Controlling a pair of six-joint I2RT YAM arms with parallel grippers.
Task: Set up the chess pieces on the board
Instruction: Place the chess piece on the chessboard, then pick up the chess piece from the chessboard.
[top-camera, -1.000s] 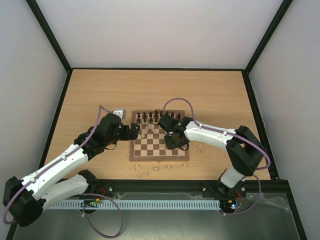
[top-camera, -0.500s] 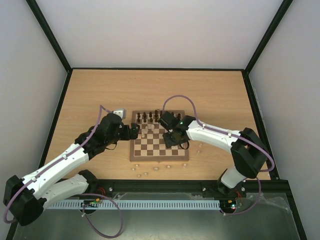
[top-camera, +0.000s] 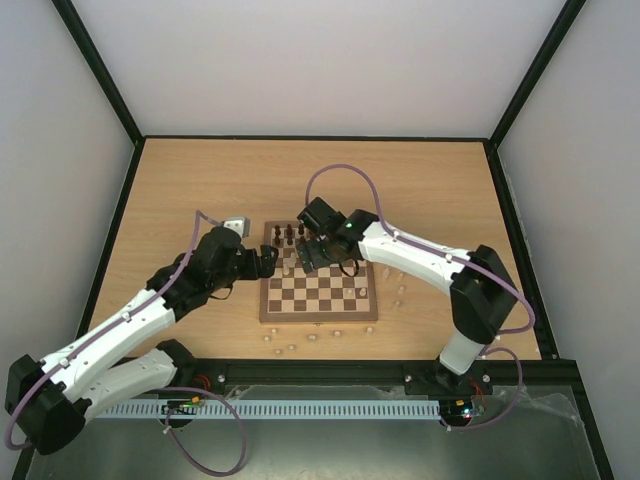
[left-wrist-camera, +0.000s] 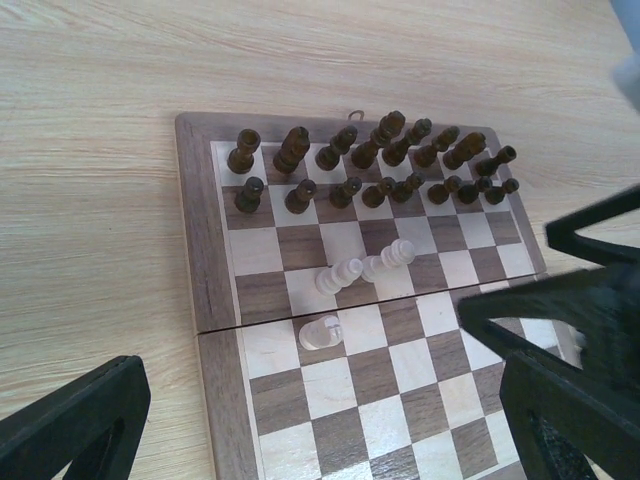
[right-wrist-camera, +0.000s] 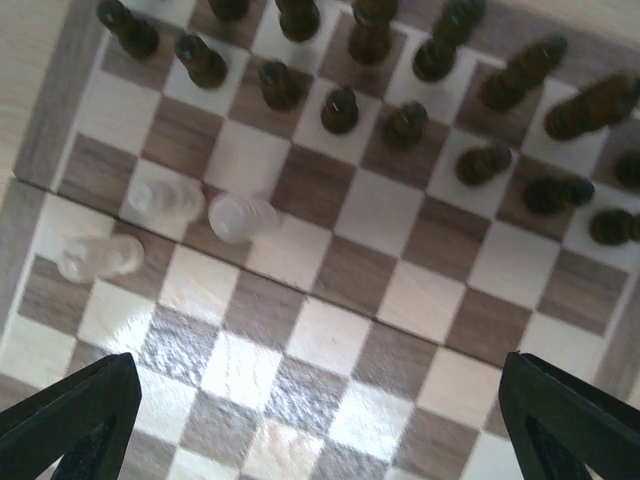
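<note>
Table (left-wrist-camera: 100, 100): board (left-wrist-camera: 205, 250) was half set, dark pcs (left-wrist-camera: 370, 165) ranked.
L gripper (left-wrist-camera: 320, 400), R gripper (right-wrist-camera: 320, 420) were held wide, empty; pale pcs (left-wrist-camera: 340, 275) judged due next, for near rows.

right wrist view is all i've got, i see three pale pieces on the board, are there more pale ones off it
Observer: Yes, several pale pieces lie on the table just before the near edge of the board.
Operator: any at the side
Observer: Other pale pieces lie on the table right of the board.
Operator: and the left tool
Observer: The left tool hovers open at the board's left edge.
</note>
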